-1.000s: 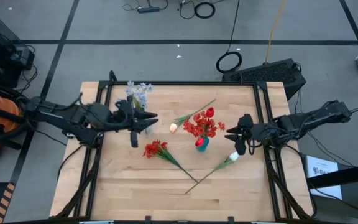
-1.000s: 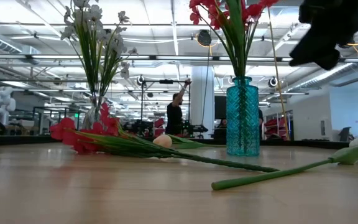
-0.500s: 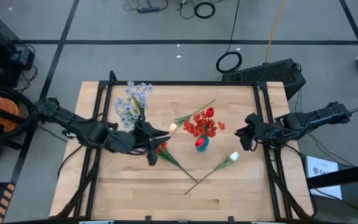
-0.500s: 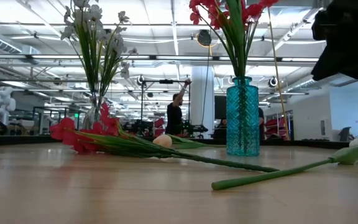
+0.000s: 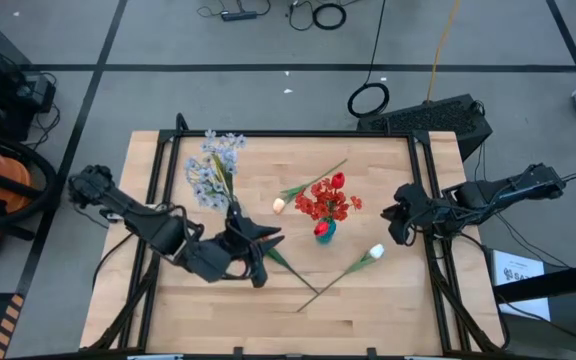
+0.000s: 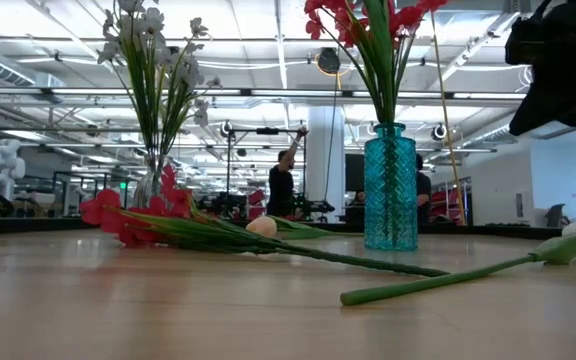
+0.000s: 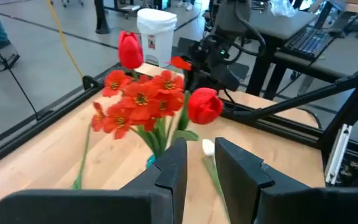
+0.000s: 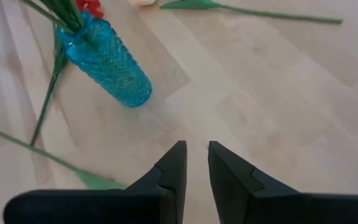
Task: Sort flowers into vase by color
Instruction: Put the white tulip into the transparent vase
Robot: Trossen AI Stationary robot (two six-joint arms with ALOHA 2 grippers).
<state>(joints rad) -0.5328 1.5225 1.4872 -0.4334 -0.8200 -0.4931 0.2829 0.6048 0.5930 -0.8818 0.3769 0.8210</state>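
My left gripper (image 5: pixel 260 252) hovers open above the red cluster flower (image 6: pixel 128 215), which lies flat on the table; the arm hides its head from above and only its stem (image 5: pixel 290 270) shows. The teal vase (image 5: pixel 325 233) stands upright and holds red flowers (image 7: pixel 143 102). A clear vase (image 6: pixel 151 188) holds pale blue-white sprays (image 5: pixel 211 172). A cream bud (image 5: pixel 279 204) and a white bud (image 5: pixel 375 252) lie on the wood on their long stems. My right gripper (image 5: pixel 400 216) waits near the table's right edge, raised, narrowly open (image 8: pixel 195 152).
Black frame rails run along the table's left, far and right edges. Bare wood lies along the near edge and in the far right corner. Beyond the table a person stands in the room in the low view.
My left gripper has left the clear vase and swung toward the near edge and the right, ending above the red cluster flower. The blue-white sprays stay standing in the clear vase. My right gripper has drawn back a little toward the right edge.
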